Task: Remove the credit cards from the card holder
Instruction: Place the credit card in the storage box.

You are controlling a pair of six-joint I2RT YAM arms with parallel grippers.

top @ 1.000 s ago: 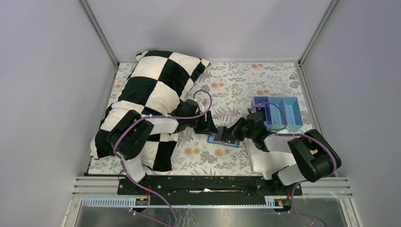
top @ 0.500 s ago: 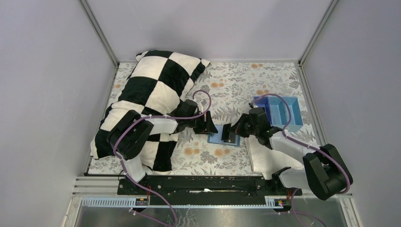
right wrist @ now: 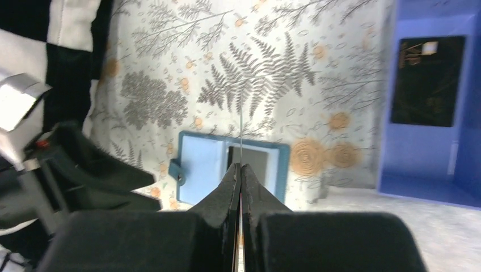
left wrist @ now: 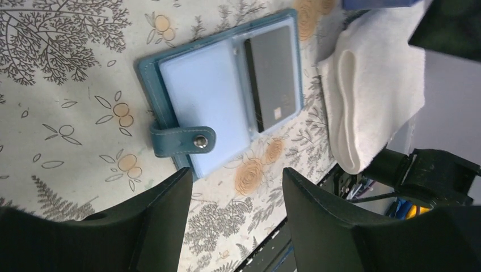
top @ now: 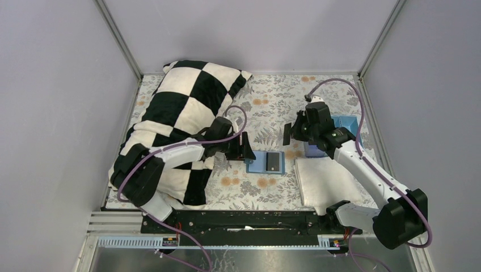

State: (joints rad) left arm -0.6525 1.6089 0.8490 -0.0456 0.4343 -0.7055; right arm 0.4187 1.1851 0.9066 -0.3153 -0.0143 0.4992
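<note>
Currently the right gripper (right wrist: 240,167) has its fingers clenched on a credit card (right wrist: 240,136), seen edge-on as a thin line and held up off the table near the card holder (left wrist: 204,96). The left gripper (left wrist: 235,184) has its fingers spread, gripping nothing. It hovers just beside the holder's snap strap, not touching it as far as I can tell. The holder lies open and flat on the floral table (top: 272,102), between the checked pillow (top: 181,113) and the white towel (top: 323,181). A second card (left wrist: 272,76) sits in the holder's clear pocket, and a third card (right wrist: 426,79) lies in the blue tray (right wrist: 420,156).

Risks, my guess: the pinch is on a thin, slick card, so it could twist, drop or clip the tray wall during placement. The holder is not pinned, so pulling the second card may drag the whole holder, and the pocket may cling. The towel edge close by could snag it.

Writing: none readable. The second card has a small pale patch near one end and the third has faint gold marks, both too blurred to read. No brand seen on the holder.
</note>
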